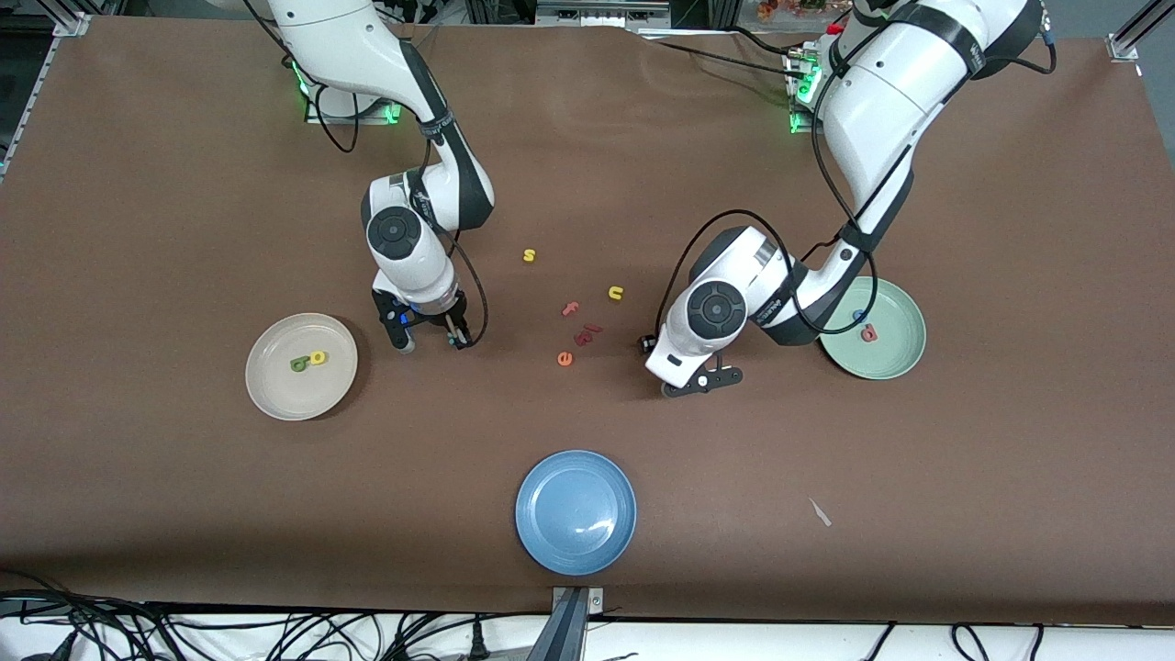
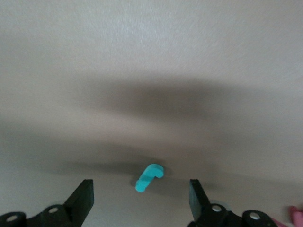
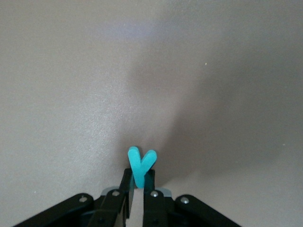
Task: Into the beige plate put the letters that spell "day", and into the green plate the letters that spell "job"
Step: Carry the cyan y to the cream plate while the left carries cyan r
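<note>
My right gripper (image 3: 140,182) is shut on the stem of the teal "y" (image 3: 141,166), low over the table beside the beige plate (image 1: 275,386). A green "d" (image 1: 299,364) and a yellow "a" (image 1: 318,358) lie in that plate. My left gripper (image 2: 140,196) is open, its fingers (image 2: 83,196) standing either side of the teal hooked "j" (image 2: 149,177), which lies flat on the table untouched. In the front view this gripper (image 1: 702,383) is beside the green plate (image 1: 895,353), which holds a blue "o" (image 1: 859,316) and a salmon "b" (image 1: 868,334).
Loose letters lie between the two grippers: a yellow "s" (image 1: 529,255), a yellow "u" (image 1: 615,293), a pink "f" (image 1: 571,308), an orange "e" (image 1: 565,359) and a dark red piece (image 1: 587,334). A blue plate (image 1: 576,511) sits nearer the front camera.
</note>
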You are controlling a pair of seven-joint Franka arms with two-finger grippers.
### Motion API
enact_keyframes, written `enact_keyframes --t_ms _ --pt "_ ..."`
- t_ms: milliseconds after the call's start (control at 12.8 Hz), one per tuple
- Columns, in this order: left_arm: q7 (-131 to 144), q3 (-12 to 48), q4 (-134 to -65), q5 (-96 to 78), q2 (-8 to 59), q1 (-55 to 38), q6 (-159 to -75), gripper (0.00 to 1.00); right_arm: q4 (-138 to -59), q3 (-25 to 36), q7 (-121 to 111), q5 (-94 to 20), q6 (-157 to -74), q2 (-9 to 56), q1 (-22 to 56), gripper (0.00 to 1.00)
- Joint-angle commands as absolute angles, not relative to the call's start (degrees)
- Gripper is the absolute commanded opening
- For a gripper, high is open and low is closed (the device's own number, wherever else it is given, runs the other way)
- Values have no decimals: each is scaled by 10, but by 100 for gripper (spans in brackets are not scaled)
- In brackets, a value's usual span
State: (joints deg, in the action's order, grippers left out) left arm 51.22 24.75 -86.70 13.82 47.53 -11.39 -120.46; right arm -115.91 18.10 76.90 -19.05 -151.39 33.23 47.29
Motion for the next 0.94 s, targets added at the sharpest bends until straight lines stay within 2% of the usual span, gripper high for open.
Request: enact_keyframes --t_ms 0,78,235,548,626,860 --pt "504 243 -867 161 481 -121 -1201 85 -1159 176 740 -205 -1508 339 471 0" --pt "505 243 -868 161 482 -121 -1201 83 -1156 177 728 -204 -1490 336 471 0" --pt "511 243 -870 161 490 -122 -1202 73 -1128 183 707 -203 -1422 324 471 0" --pt "520 243 -867 160 491 -122 -1203 29 -1090 252 513 -197 -1248 295 471 0" --pt "519 243 -867 160 494 -122 -1203 21 -1090 273 439 -198 -1219 289 471 0" --pt "520 243 -863 161 495 -121 -1204 7 -1091 323 286 -192 -1165 281 471 0"
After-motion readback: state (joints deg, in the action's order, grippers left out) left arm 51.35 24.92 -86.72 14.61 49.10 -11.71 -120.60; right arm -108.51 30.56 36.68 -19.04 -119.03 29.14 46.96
